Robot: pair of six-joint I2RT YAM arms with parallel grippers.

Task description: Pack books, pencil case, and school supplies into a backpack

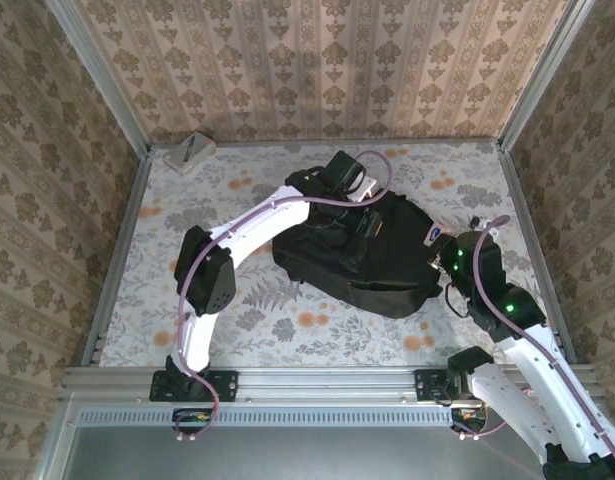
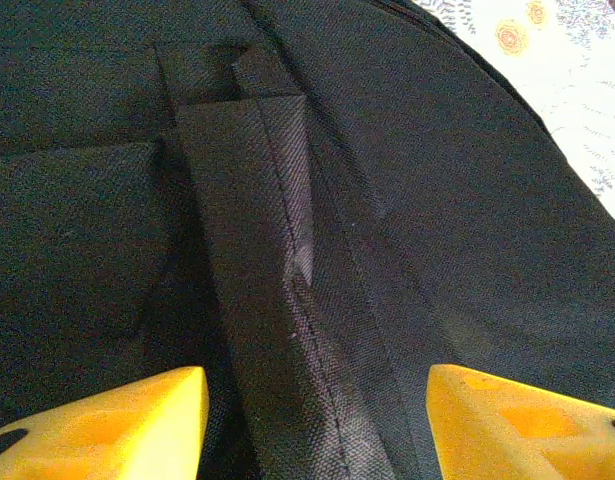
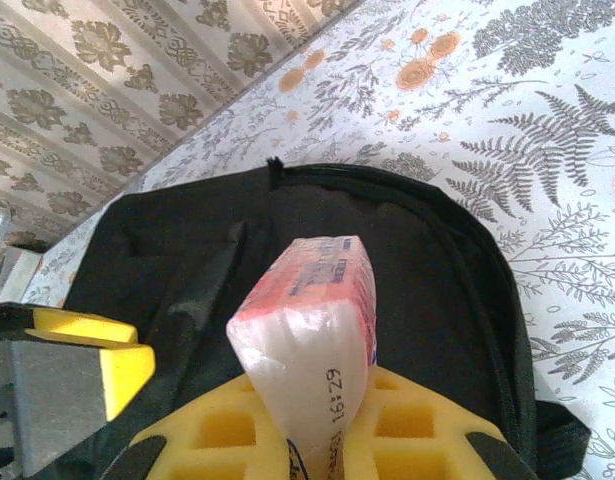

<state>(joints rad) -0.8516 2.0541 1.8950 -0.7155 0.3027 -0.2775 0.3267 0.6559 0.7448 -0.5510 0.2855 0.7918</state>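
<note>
- The backpack (image 1: 387, 270) is laid flat on the flower-patterned counter (image 1: 247, 335), a little right of the middle. It is black, soft and slumped.
- At the near edge, the bases of both arms are bolted to a metal rail (image 1: 317, 378). The left arm (image 1: 257, 225) is bent up and over toward the backpack, and the right arm (image 1: 517, 330) is angled in from the near right corner.
- The right claw (image 3: 322, 390) is placed at the backpack's right edge and is closed on a small pink-white packet (image 3: 307, 310). The packet is clamped between the two yellow fingers and stands up out of them, and dark printed digits are seen on its pale end.
- In the right wrist view the packet is seen against the black fabric, with the curved zip edge (image 3: 417, 195) of the backpack beyond it and bare counter to the right. Whether packet and fabric touch cannot be told.
- The left claw (image 2: 317, 385) is held farther back, over the far half of the backpack. Its jaws are set well apart and nothing is gripped.
- A broad stitched strap (image 2: 267, 250) of the backpack is seen running between that claw's yellow fingers (image 2: 137, 420), with a gap left on each side.
- In the far left corner of the counter a small grey box (image 1: 192, 152) is set, well apart from the backpack.
- The counter is closed in on three sides by walls (image 1: 317, 60) covered in patterned wallpaper.
</note>
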